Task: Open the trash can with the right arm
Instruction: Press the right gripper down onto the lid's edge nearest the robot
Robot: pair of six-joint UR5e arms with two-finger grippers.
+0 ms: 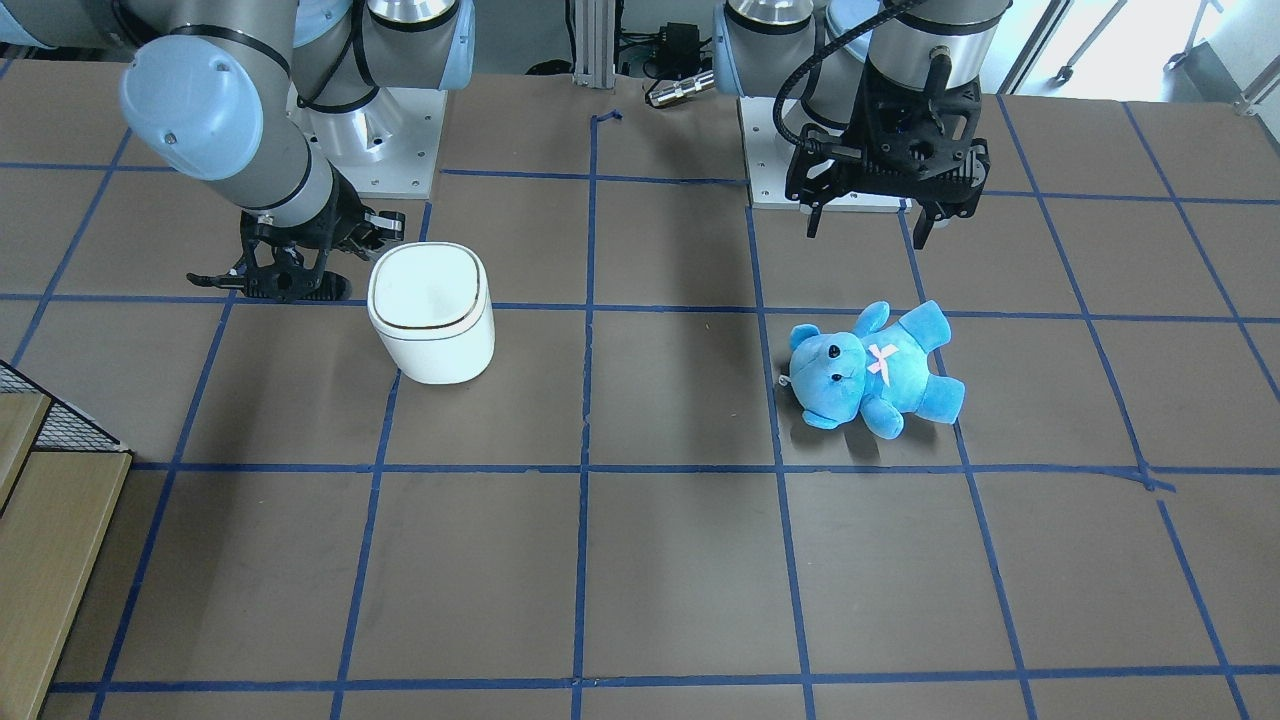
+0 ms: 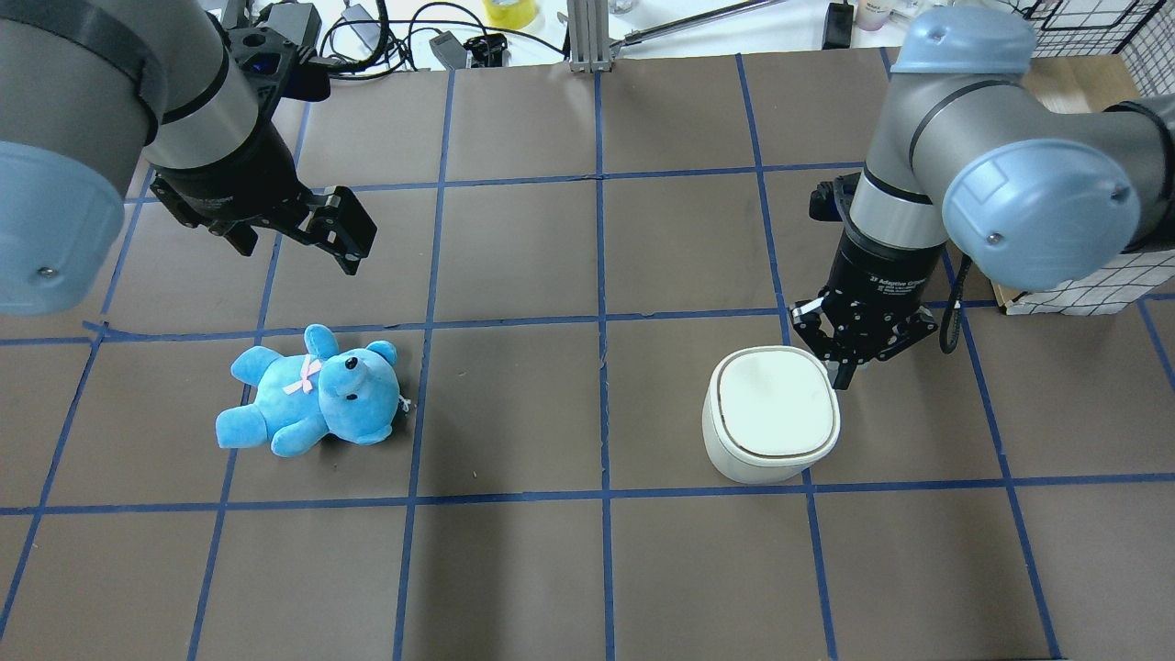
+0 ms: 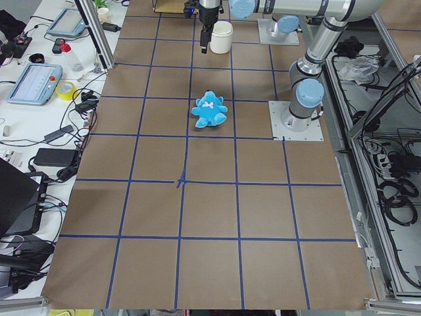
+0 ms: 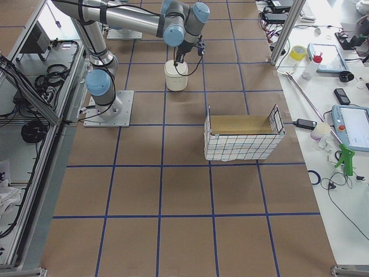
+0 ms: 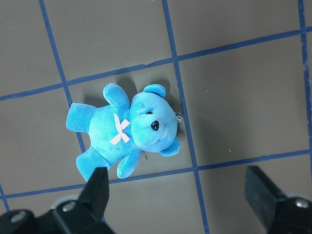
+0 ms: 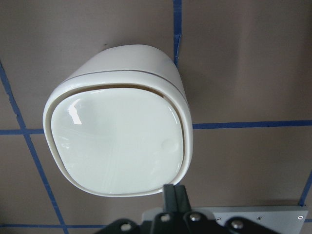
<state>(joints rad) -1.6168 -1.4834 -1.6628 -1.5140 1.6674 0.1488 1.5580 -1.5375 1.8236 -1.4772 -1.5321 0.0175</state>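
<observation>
The white trash can [image 2: 773, 413] stands on the brown table with its flat lid on top; it also shows in the front view [image 1: 432, 312] and the right wrist view [image 6: 117, 141]. My right gripper [image 2: 840, 372] points down at a slant at the can's back right corner. Its jaws are shut and hold nothing. In the right wrist view the closed fingertips [image 6: 174, 194] sit right at the lid's rim; I cannot tell if they touch. My left gripper [image 2: 298, 240] is open and empty, hovering above the table behind the teddy bear.
A blue teddy bear [image 2: 312, 390] lies on its back on the robot's left side, below the left gripper [image 5: 180, 195]. A wire basket lined with cardboard [image 4: 242, 135] stands beyond the can at the robot's right. Blue tape lines grid the table.
</observation>
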